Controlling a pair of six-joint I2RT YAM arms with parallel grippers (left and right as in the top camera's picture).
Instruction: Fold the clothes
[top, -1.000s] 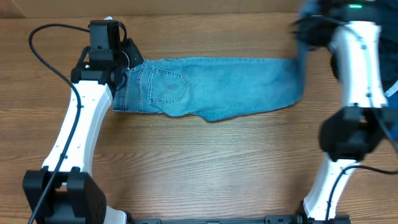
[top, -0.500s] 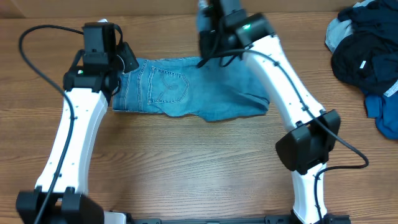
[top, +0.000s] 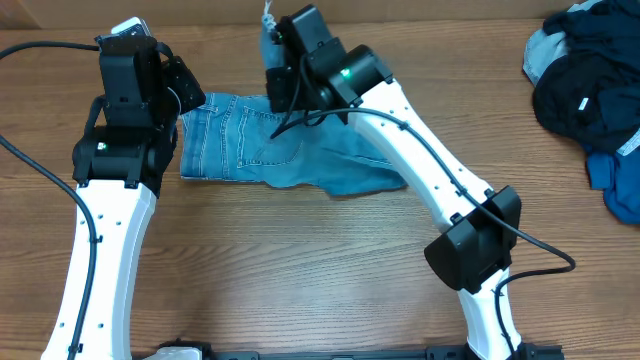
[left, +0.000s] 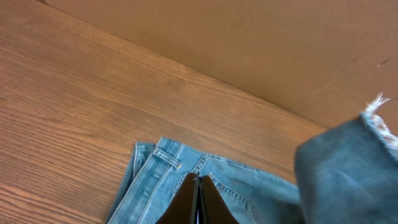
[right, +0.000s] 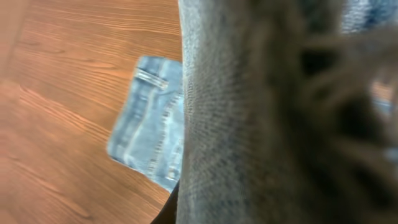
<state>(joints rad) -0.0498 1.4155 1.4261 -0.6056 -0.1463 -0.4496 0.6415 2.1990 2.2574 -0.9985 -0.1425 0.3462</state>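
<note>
Light blue denim jeans (top: 235, 150) lie across the far half of the table, waistband to the left, the legs folded back over themselves. My right gripper (top: 277, 62) is shut on the leg ends and holds them above the seat of the jeans; a frayed hem (top: 267, 18) sticks up behind it. Held denim (right: 261, 106) fills the right wrist view and hides the jaws, with the waistband (right: 146, 124) below. My left gripper (left: 198, 182) is shut, its tips together well above the jeans (left: 161, 186) near the waistband, nothing between them.
A heap of dark blue, black and light blue clothes (top: 585, 80) sits at the far right corner. A brown cardboard wall (left: 261, 43) runs along the back of the table. Black cables trail from the left arm (top: 110, 250).
My right arm has swept from the far right to the left, carrying the leg ends over the jeans and shortening them. My left arm shifted slightly left.
</note>
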